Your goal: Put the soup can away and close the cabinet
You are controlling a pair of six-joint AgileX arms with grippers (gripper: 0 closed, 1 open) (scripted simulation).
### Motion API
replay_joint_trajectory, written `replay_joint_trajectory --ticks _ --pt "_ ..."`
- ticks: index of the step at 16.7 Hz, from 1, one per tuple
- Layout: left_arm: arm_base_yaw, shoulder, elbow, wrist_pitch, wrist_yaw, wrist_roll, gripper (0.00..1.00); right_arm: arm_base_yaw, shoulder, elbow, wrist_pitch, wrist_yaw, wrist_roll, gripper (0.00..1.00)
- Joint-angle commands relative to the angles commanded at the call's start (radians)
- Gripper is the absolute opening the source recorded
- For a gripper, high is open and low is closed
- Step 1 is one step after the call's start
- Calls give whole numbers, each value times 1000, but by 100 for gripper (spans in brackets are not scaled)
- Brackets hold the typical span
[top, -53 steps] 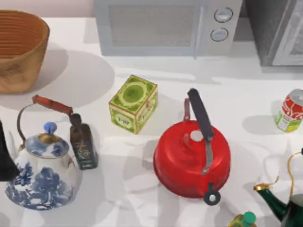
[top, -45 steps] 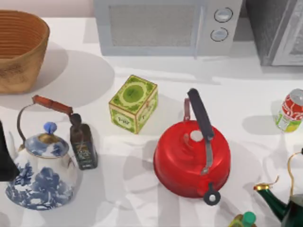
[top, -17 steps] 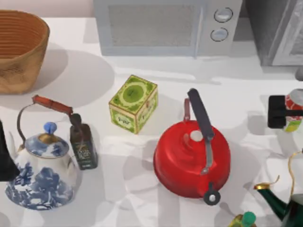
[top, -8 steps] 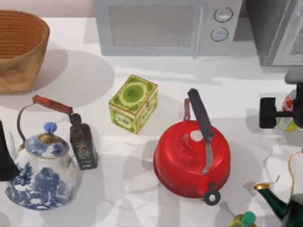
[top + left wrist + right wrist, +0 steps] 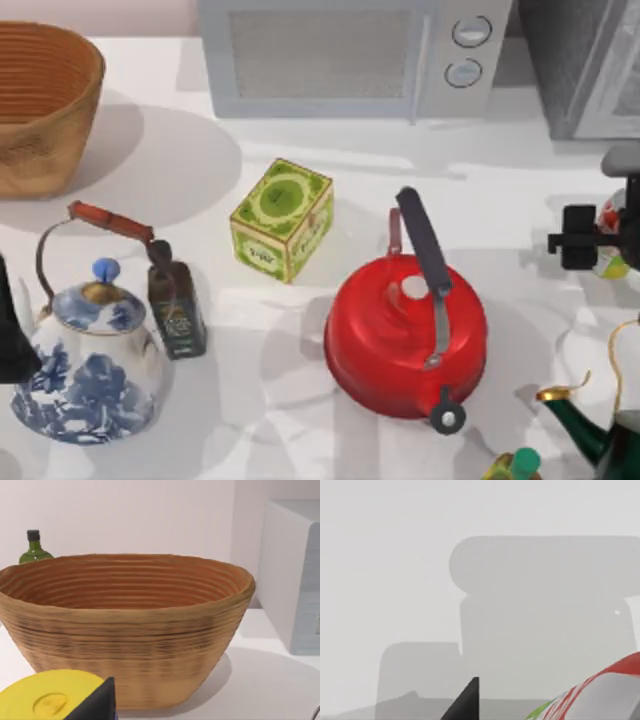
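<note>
One soup can [image 5: 612,240] at the bench's [image 5: 500,200] right edge, right gripper [image 5: 600,238] over it, finger state unclear, one cabinet [image 5: 585,65] behind, three kettles, left arm parked at the left edge

Kitchen counter: microwave [image 5: 350,55], kettle [image 5: 405,335]

Basket [image 5: 125,625] woven, rough, matt. Red kettle [image 5: 405,335] glossy like enamelled metal; blue-white teapot [image 5: 90,370] glazed, shiny. Cabinet [image 5: 575,65] speckled, stone-like; table [image 5: 300,400] smooth, white.
</note>
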Motion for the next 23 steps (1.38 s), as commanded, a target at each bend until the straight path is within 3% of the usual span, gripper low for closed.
replay_joint_trajectory --ticks 7,18,23 --pt "0 0 0 0 0 0 100 0 0 0 0 0 0 2" --pt "0 0 0 0 0 0 100 1 -6 10 -14 0 1 0" --pt "0 0 0 0 0 0 100 0 -94 130 -217 -1 0 0"
